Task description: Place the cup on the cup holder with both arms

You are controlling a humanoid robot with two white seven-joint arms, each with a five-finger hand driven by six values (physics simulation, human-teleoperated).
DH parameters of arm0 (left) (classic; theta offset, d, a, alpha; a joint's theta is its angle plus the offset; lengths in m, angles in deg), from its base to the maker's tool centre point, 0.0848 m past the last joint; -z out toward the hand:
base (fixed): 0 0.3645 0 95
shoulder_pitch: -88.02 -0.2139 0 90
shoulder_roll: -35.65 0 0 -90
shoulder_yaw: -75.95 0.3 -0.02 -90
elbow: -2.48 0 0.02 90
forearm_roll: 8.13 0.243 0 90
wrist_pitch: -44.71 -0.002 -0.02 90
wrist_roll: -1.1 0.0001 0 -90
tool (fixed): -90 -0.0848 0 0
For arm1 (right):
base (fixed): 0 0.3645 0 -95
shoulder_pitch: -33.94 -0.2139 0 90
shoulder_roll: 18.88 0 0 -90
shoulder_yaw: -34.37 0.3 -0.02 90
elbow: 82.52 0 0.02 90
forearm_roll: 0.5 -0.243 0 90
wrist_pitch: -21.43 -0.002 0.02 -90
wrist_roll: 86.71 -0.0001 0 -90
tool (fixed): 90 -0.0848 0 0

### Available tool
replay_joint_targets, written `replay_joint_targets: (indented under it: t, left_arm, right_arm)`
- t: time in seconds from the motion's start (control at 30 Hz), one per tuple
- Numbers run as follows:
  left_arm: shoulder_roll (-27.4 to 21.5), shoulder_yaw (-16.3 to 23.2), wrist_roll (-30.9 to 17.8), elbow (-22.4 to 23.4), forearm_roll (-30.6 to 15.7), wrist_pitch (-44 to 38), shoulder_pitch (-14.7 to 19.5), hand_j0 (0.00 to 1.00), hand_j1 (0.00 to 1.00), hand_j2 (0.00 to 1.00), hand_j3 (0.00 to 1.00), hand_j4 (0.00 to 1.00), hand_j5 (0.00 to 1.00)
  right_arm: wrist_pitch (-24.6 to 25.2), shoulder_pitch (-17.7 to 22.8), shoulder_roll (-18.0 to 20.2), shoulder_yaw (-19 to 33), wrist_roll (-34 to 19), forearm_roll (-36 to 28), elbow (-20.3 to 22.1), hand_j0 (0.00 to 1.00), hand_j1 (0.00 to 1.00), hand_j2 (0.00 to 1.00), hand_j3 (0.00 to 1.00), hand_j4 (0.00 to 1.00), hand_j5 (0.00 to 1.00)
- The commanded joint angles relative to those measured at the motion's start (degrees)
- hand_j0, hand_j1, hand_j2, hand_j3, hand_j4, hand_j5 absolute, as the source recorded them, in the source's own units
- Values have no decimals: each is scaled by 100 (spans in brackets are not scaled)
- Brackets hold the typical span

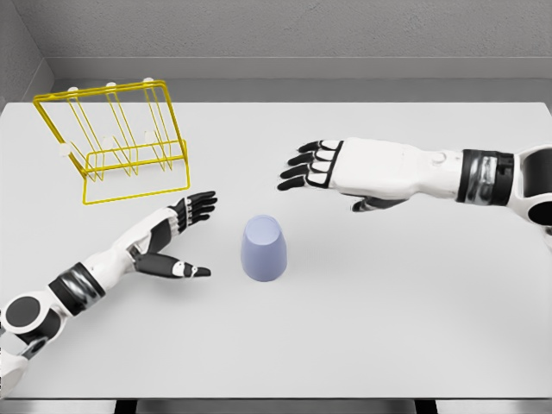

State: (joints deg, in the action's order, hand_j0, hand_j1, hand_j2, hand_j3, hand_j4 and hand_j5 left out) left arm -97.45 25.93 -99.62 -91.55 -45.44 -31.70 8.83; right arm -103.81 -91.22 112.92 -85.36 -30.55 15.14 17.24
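The single head view looks steeply down and forward across the table (414,328) toward the back wall (302,30).

A white table (388,328) carries a lavender cup (263,249) and a yellow wire cup holder (116,142).

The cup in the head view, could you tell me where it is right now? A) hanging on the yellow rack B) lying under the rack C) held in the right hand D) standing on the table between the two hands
D: the cup stands on the table, untouched, with the open left hand and right hand on either side.
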Motion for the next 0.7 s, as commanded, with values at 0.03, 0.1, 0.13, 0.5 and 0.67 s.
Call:
replay_joint_targets:
  t: [0.03, 0.1, 0.13, 0.5, 0.67]
  left_arm:
    - [188, 177, 0, 69, -13, -5, 114, 100, 100, 100, 100, 100, 100]
    - [268, 256, 0, 87, -4, -5, 202, 100, 100, 100, 100, 100, 100]
    - [276, 379, 0, 104, -4, -14, 316, 100, 100, 100, 100, 100, 100]
    - [575, 634, 0, 210, -4, -14, 527, 100, 100, 100, 100, 100, 100]
    - [636, 749, 0, 219, -4, -14, 580, 100, 100, 100, 100, 100, 100]
  right_arm:
    - [24, 123, 811, 969, 0, -1195, 8, 100, 100, 100, 100, 100, 100]
    - [24, 326, 988, 1004, 0, -1441, -62, 100, 100, 100, 100, 100, 100]
    - [24, 519, 979, 1109, 0, -1441, -62, 100, 100, 100, 100, 100, 100]
    - [24, 2743, 170, 3122, -8, -1600, -765, 100, 100, 100, 100, 100, 100]
    - [24, 2743, 65, 3316, -17, -1600, -677, 100, 100, 100, 100, 100, 100]
